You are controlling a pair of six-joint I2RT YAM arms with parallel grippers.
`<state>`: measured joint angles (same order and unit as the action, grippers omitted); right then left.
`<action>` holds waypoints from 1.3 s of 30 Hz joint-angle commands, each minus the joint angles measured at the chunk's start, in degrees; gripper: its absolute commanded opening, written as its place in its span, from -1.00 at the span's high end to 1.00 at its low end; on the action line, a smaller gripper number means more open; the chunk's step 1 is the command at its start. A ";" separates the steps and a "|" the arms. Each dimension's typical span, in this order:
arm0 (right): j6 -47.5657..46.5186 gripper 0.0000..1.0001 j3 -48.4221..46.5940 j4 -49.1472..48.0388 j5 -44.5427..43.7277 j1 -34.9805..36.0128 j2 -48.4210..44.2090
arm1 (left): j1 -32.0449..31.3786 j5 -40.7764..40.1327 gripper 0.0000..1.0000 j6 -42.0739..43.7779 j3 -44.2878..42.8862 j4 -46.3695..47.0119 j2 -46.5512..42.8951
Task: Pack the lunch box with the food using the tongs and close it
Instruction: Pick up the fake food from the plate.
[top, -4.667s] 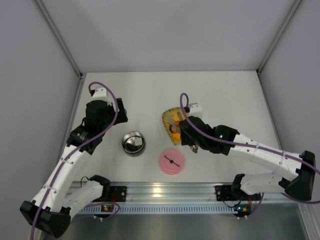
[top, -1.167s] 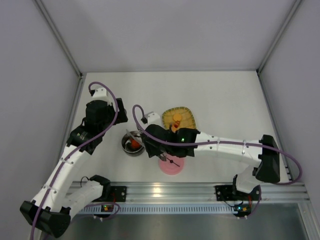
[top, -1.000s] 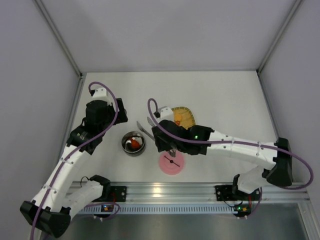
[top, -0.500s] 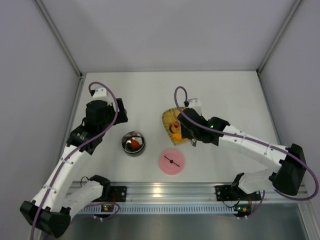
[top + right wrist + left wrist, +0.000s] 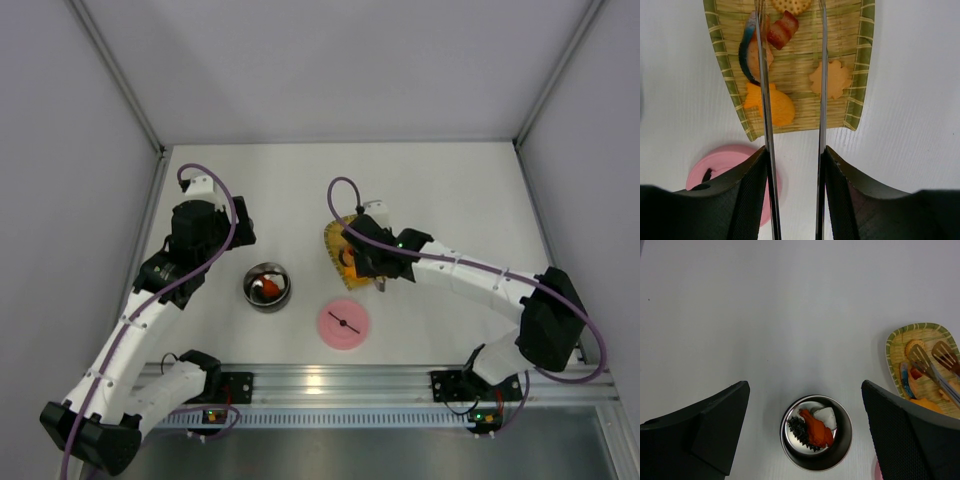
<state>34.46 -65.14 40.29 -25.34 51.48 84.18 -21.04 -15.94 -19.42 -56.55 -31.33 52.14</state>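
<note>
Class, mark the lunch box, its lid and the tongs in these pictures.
lunch box [image 5: 812,460]: left wrist view, bare inner wall near the rim.
lid [image 5: 343,323]: top view, middle, on the black handle.
tongs [image 5: 920,357]: left wrist view, one flat tip.

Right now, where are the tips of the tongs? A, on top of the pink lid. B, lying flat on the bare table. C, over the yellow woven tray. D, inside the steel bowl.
C: the left wrist view shows the tongs with both tips over the yellow woven tray, and the right gripper is clamped on their arms.
</note>
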 commanded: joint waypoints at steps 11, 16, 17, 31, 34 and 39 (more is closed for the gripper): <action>-1.06 0.08 -4.03 -4.35 0.12 -1.65 2.48 | 0.38 -0.23 -0.97 0.00 0.04 0.66 -0.11; -0.97 0.07 -2.88 -4.78 0.21 -2.44 1.78 | 0.38 -0.14 -0.97 0.00 -0.05 0.75 -0.02; -0.97 0.07 -2.80 -4.87 0.29 -2.53 1.86 | 0.38 -0.14 -0.97 0.08 -0.05 0.75 0.07; -1.23 0.07 -1.39 -7.25 3.11 -3.41 3.62 | 0.30 -0.31 -0.97 0.00 0.04 0.66 0.07; -0.97 0.08 -0.95 -7.07 2.49 -3.58 3.36 | 0.38 -0.32 -0.97 0.08 -0.05 0.66 0.07; -1.06 0.07 -0.33 -7.33 2.67 -3.94 3.27 | 0.30 -0.23 -0.97 0.08 -0.05 0.83 0.16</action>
<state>33.56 -65.49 36.32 -22.63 48.77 87.72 -21.04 -15.97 -19.40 -56.55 -31.31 52.16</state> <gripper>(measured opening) 0.466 0.986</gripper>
